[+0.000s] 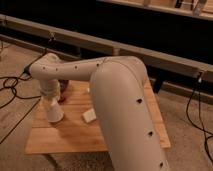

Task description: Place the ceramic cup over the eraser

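Observation:
My gripper (51, 101) hangs from the wrist over the left part of the wooden table (75, 137). It is opening around the ceramic cup (54, 114), a small white tapered cup standing upside down with its wide mouth on the tabletop. The eraser is not in view; it may be hidden under the cup or behind the arm. The large white arm (120, 100) crosses the table from the lower right and hides its middle and right parts.
A dark red bowl (65, 90) sits just behind and right of the gripper. A pale cream block (89, 115) lies on the table right of the cup. Black cables (12, 85) run over the floor at left. A dark bench or rail (150, 55) stands behind.

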{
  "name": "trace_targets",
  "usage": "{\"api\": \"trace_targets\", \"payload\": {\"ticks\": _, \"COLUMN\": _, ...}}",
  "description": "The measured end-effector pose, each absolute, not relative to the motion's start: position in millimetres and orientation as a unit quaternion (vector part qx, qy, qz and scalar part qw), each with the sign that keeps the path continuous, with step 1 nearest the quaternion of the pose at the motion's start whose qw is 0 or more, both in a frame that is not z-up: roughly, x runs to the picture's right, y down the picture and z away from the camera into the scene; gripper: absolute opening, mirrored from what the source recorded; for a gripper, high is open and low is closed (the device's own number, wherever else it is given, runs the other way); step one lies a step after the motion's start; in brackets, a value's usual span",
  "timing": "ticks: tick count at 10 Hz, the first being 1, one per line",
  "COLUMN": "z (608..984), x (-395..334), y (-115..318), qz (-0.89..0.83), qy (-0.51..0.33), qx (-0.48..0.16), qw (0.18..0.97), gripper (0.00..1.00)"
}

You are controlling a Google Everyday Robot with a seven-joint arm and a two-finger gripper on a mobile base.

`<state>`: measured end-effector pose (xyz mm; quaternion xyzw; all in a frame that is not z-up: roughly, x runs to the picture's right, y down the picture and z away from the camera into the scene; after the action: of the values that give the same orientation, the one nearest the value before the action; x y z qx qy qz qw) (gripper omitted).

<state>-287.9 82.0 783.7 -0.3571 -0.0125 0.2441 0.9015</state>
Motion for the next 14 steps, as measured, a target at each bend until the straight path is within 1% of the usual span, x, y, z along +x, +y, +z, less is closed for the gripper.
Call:
{"api": "trace_targets", "payload": {"ticks": 3, "z": 789, "x": -287, "y": 91, "qz": 0.236, "qy": -0.011, "qx": -0.361, "qw": 0.902, "gripper": 0.55}}
{"api": "trace_targets", "payload": {"ticks": 4, "z": 790, "x": -287, "y": 92, "qz": 0.235, "qy": -0.01, "qx": -0.363, "qw": 0.902, "gripper": 0.63}}
{"api": "trace_targets", "payload": {"ticks": 5, "z": 792, "x": -288, "y": 95, "qz": 0.233, "qy": -0.01, "qx": -0.367, "qw": 0.901, "gripper": 0.74}}
{"api": "trace_targets", "payload": {"ticks": 6, "z": 792, "x": -289, "y": 98, "qz": 0.231, "qy": -0.011, "qx": -0.371, "qw": 0.899, "gripper": 0.79}}
{"api": "trace_targets", "payload": {"ticks": 9, "z": 792, "x": -294, "y": 102, "qz": 0.23, "qy": -0.016, "qx": -0.385, "qw": 0.894, "gripper": 0.8}}
{"api": "trace_targets", "payload": {"ticks": 14, "z": 792, "x": -294, "y": 103, "qz": 0.23, "qy": -0.016, "qx": -0.386, "qw": 0.894, "gripper": 0.8}}
